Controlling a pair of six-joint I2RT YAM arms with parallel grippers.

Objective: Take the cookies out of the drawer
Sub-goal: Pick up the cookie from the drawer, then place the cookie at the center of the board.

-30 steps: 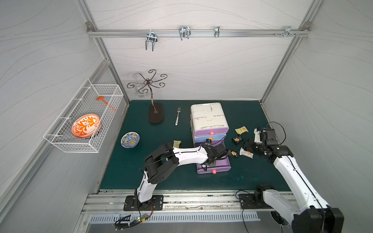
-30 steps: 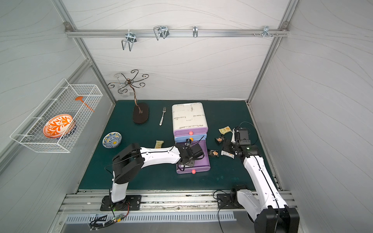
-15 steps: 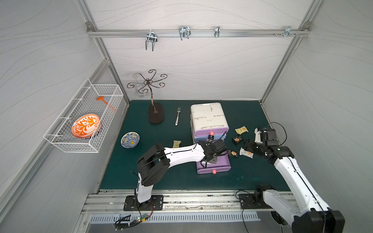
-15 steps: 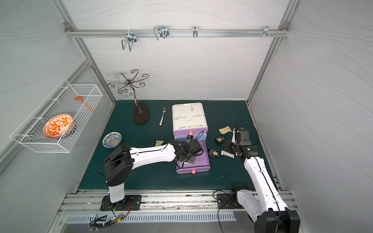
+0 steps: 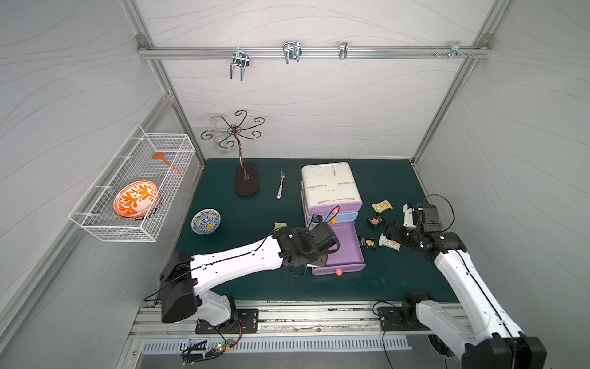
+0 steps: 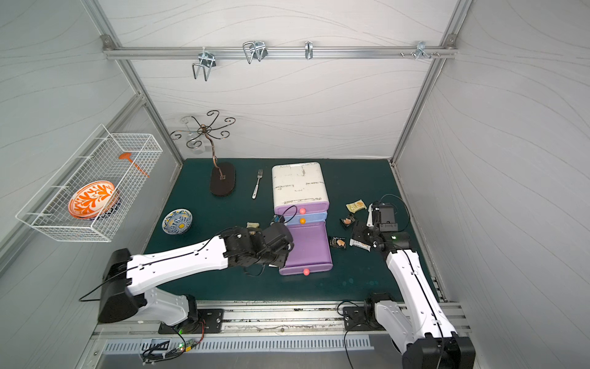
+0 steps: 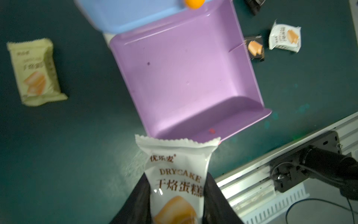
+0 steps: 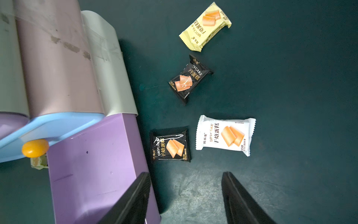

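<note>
Dark green bench [image 5: 392,179], white-walled cell. From the left: a pale yellow wrapped cookie packet [image 7: 35,71], plain in the left wrist view, is partly hidden behind the arm in both top views. Only that wrist view shows the left tool [image 7: 177,184] clamped on a white wrapped cookie packet [image 7: 176,161] printed with an orange-brown biscuit, just beside the pulled-out purple plastic drawer [image 7: 184,77]. Right of the drawer, four more lie flat on the bench: two black packets [image 8: 170,144], a white packet [image 8: 225,134], a second pale yellow packet [image 8: 206,26]. Beside them hangs the right tool [image 8: 185,180], jaws apart, gripping nothing.
</note>
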